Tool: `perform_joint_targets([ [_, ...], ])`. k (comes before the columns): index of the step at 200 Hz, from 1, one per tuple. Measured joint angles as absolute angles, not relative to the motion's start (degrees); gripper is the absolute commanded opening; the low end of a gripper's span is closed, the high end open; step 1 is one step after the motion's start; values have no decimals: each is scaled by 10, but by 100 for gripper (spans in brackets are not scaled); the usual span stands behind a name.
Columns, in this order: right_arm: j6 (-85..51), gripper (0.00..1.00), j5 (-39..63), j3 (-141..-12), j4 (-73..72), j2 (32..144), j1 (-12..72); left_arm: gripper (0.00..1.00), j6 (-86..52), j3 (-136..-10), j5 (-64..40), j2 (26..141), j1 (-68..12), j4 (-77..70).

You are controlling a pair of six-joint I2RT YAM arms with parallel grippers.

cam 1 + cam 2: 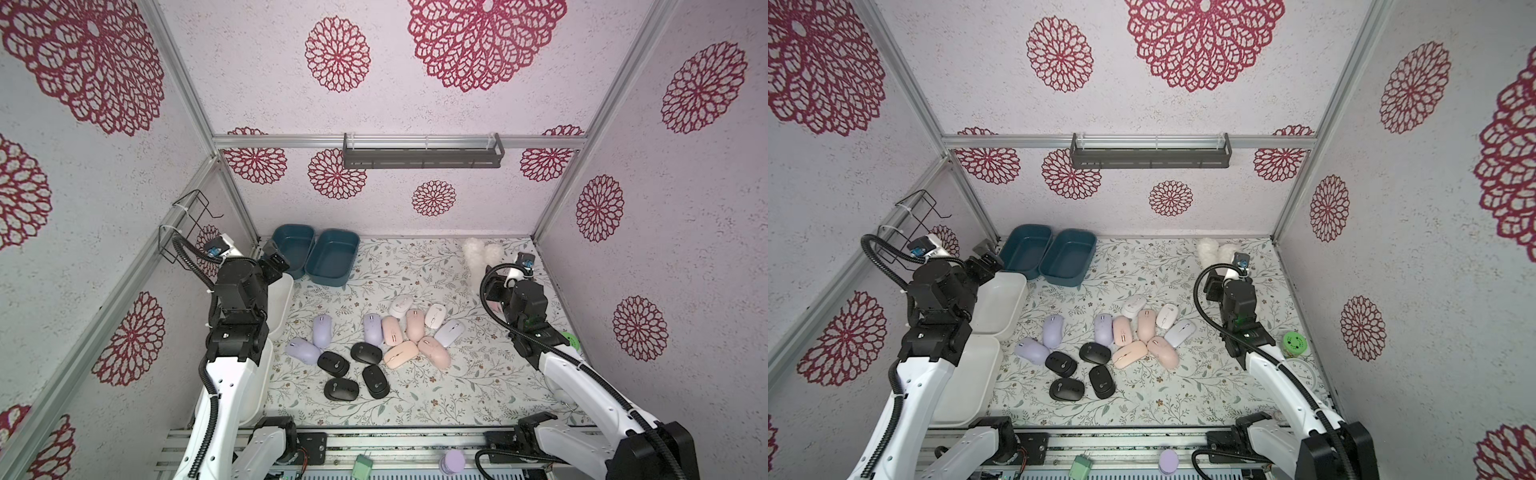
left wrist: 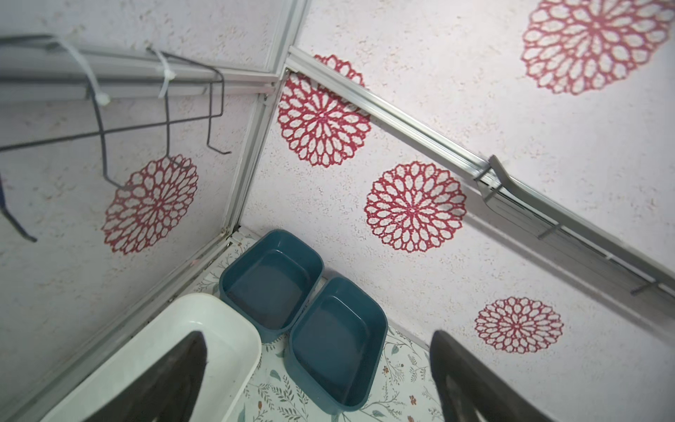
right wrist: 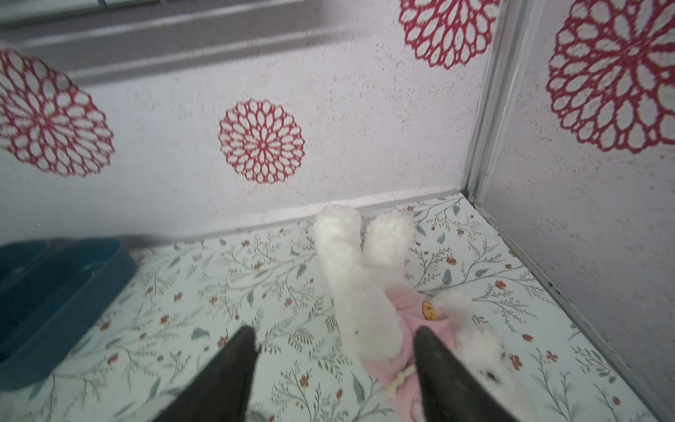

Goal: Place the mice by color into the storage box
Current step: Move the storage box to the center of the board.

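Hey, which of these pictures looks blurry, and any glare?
Right wrist view: smeared by blur, worst on the blue bin. Left wrist view: sharp, only the near fingers soft. Both top views: even light, no harsh glare, mice crisp.

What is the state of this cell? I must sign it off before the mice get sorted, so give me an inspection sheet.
Surface: floral mat, flat.
Job's things: fourteen mice clustered mid-mat; none seen in the teal boxes or white boxes.
Clutter: plush toy in far corner; green jar at right edge.
Pincers: left pincer open above the boxes; right pincer open over the plush toy.
Cables: black conduits looped at both wrists, clear of the mice.
Surroundings: flower-patterned walls, grey shelf, wire rack.
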State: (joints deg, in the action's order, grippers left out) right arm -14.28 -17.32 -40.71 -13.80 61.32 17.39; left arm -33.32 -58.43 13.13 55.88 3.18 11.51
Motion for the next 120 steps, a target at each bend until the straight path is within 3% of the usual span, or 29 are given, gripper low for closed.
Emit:
perform_joint_targets([
  [29, -157, 39, -127, -478, -52, 659, 178, 83, -363, -665, 91, 676, 60, 170],
  [120, -150, 47, -87, -482, 9, 701, 194, 73, -259, -1138, 76, 1181, -53, 474],
])
